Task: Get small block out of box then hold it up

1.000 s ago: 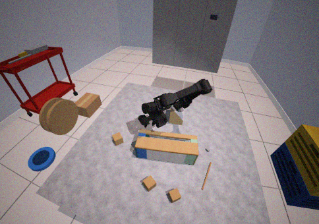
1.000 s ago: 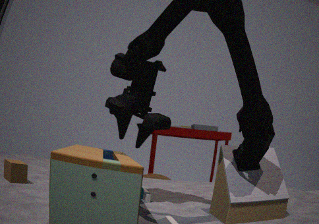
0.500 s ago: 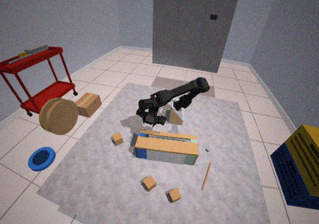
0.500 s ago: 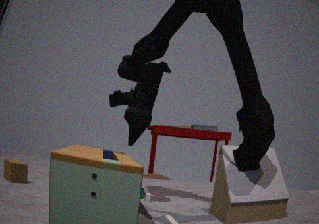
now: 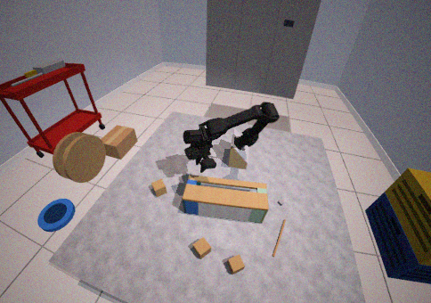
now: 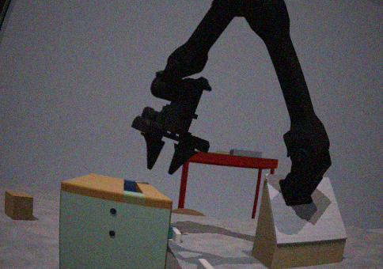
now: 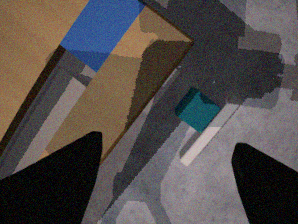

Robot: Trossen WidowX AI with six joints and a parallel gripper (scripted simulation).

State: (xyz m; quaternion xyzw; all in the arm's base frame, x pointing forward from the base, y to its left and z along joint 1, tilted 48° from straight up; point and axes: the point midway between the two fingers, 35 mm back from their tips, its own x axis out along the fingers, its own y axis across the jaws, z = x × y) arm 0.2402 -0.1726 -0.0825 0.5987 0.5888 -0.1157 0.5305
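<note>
The box (image 5: 224, 198) (image 6: 85, 226) (image 7: 30, 30) stands upright, with a wooden top, a long slot, a blue part at one end and pale green at the other. A small teal block (image 7: 198, 111) lies on the rug outside the box, behind its blue end, against a low white strip (image 7: 201, 146). A little of the block (image 6: 170, 233) shows past the box in the exterior view. My gripper (image 6: 160, 170) (image 7: 169, 147) is open and empty, tilted, in the air above the box's rear side. In the wrist view the block appears between and beyond the fingertips.
Wooden cubes (image 5: 158, 187) (image 5: 201, 248) (image 5: 235, 264) stand left of and in front of the box. A thin stick (image 5: 279, 238) and a tiny grey piece (image 5: 280, 202) lie to its right. A wedge-shaped block (image 5: 234, 158) (image 6: 306, 254) stands by the arm's base.
</note>
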